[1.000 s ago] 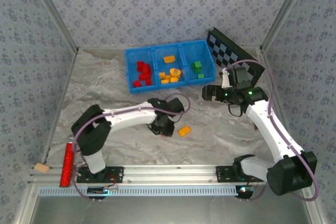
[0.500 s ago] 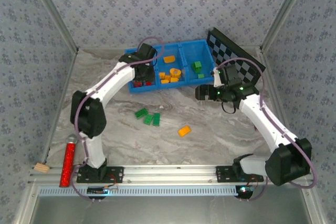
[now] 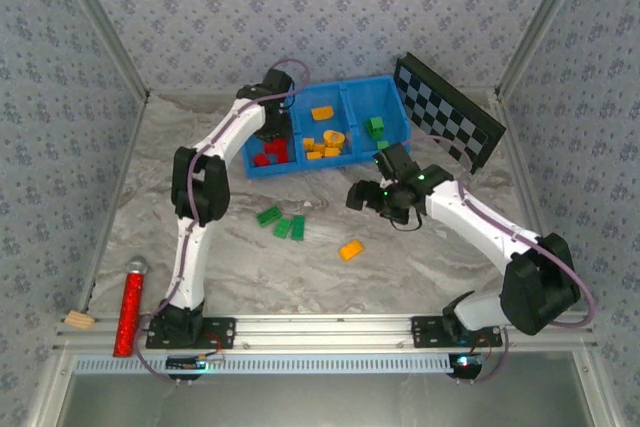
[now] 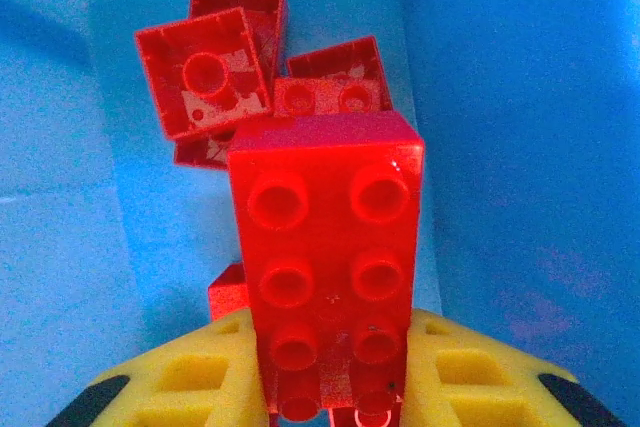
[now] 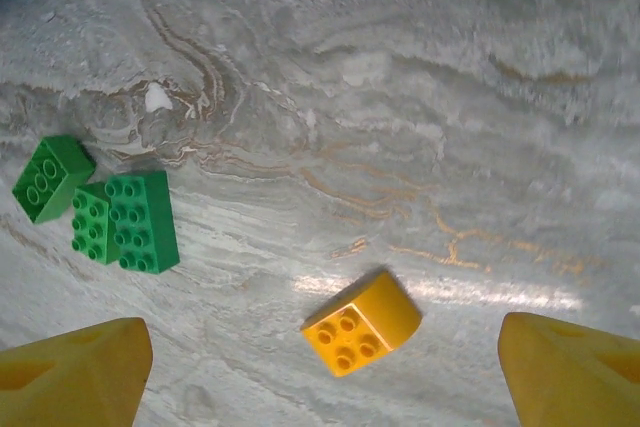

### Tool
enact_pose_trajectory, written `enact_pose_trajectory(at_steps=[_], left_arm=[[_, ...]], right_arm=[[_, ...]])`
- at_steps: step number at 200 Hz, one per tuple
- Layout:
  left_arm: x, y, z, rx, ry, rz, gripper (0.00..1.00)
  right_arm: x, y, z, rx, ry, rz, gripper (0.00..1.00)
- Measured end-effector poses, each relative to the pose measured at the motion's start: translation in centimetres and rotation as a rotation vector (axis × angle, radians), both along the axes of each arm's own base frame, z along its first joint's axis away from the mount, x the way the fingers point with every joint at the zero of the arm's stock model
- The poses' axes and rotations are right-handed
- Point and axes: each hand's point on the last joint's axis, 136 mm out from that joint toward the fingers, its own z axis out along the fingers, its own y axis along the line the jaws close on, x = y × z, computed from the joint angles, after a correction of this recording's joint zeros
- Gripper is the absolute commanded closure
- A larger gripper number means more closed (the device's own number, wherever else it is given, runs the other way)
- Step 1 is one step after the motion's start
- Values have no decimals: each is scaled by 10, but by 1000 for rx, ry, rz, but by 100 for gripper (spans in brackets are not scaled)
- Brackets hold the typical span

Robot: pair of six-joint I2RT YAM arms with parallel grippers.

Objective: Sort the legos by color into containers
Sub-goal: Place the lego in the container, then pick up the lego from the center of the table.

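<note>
**Listener:** Where is the left arm, and what is in it?

**Operator:** From above I see my left arm stretched to the far side of the grey marbled desk (image 5: 450,97). It is over the left compartment (image 4: 500,147) of the bright blue plastic tray (image 3: 378,99). My left jaws are clenched on a long red plastic brick with eight studs (image 4: 330,247), pinched between yellow foam pads (image 4: 470,377). It hangs above a heap of smaller red bricks (image 4: 205,77) lying on that compartment's floor. I cannot tell whether it touches them.

**Listener:** And the right side?

**Operator:** My right jaws are released, spread wide with nothing between them, hovering over the open desk in front of the tray. Below them lies one orange-yellow brick with a rounded edge (image 5: 360,325), studs up. To its left, well apart, three green bricks (image 5: 140,222) sit together, two of them touching. In the tray, orange-yellow bricks (image 3: 325,142) lie in the middle compartment and green ones (image 3: 375,127) in the right.
</note>
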Motion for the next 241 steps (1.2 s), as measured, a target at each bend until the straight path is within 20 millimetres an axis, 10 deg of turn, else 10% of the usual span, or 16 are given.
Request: enact_pose_trajectory(at_steps=[116,193,241], left_arm=[[-2,1,-16,6,28,-23,48],[2,1,75,-55,-161,-33,44],[-4,4,94,-61,-193,-43,46]], right_arm=[[-62,30,-45,-10,285,-245,11],[-66,30,-75,-59,344,-274,14],[-66,38,-93,-72,371,-263,16]])
